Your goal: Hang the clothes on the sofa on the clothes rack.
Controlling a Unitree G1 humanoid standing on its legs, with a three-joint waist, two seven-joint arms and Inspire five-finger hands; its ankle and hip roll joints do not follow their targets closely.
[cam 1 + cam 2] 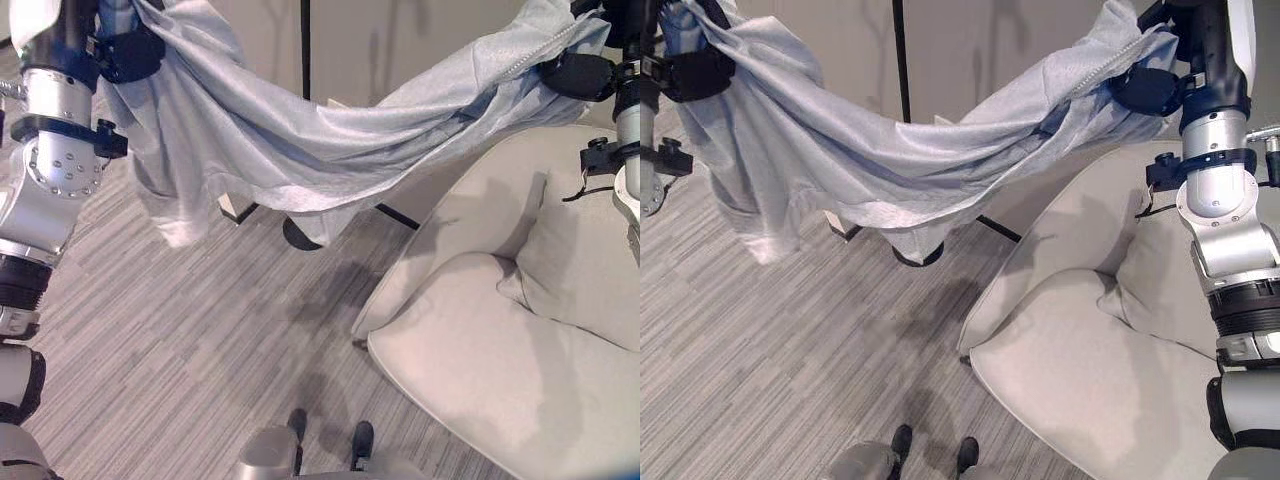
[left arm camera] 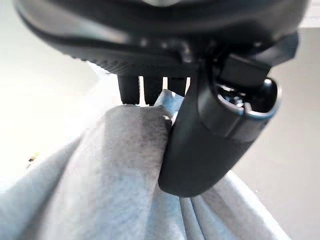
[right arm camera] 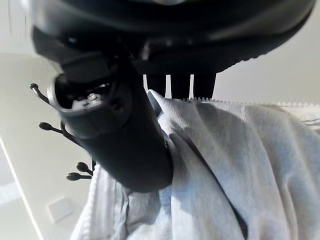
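Striped grey carpet (image 1: 180,350) and a pale wall lie behind the work. The garment (image 1: 300,150) is already lifted clear of the sofa (image 1: 1090,380) and stretched between both raised hands. It is pinched by the left hand (image 2: 200,145) and by the right hand (image 3: 125,145). Hanging is judged still to be done. The rack's pole (image 1: 902,60) is seen from the head; its hooks (image 3: 55,150) are seen in the right wrist view.

Head views: both look steeply down from the head at the floor (image 1: 180,330), sofa (image 1: 520,340) and the rack pole (image 1: 305,50), from slightly offset positions.
Left wrist view: very close along the left hand (image 2: 200,145), against the garment (image 2: 90,190).
Right wrist view: equally close along the right hand (image 3: 125,140); rack hooks (image 3: 55,130) behind.
Shared: the garment.
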